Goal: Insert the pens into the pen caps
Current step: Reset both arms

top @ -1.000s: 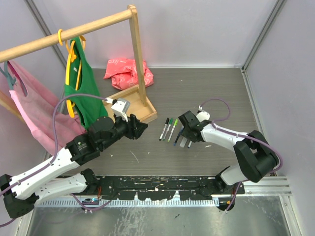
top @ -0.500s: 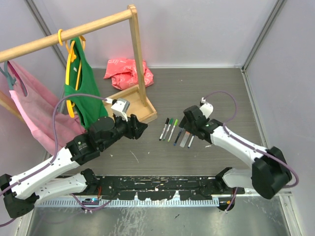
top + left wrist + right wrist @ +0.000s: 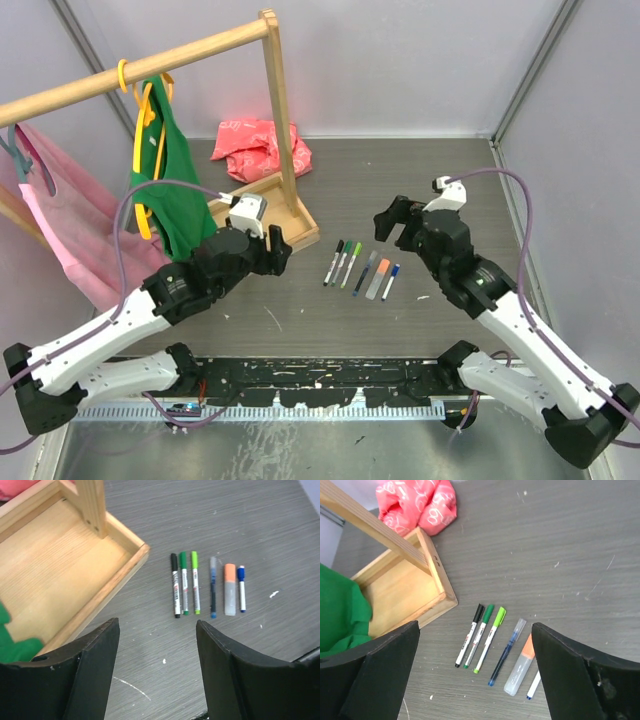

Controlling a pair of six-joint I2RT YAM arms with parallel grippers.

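Beside the wooden tray, from above, six pens are seen laid side by side on the desk, probably so that each can be reached singly. The left end effector and right end effector are held clear above, flanking the row.

From the left wrist, jaws are seen spread wide and empty; caps appear already seated.

From the right wrist, jaws are wider still, nothing gripped, and the row is framed off the tray's corner.

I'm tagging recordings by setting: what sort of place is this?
Probably a robot lab test cell: plain grey walls enclose the table, two arms are bolted to a rail at its edge, and a clothes rack and pens look staged.
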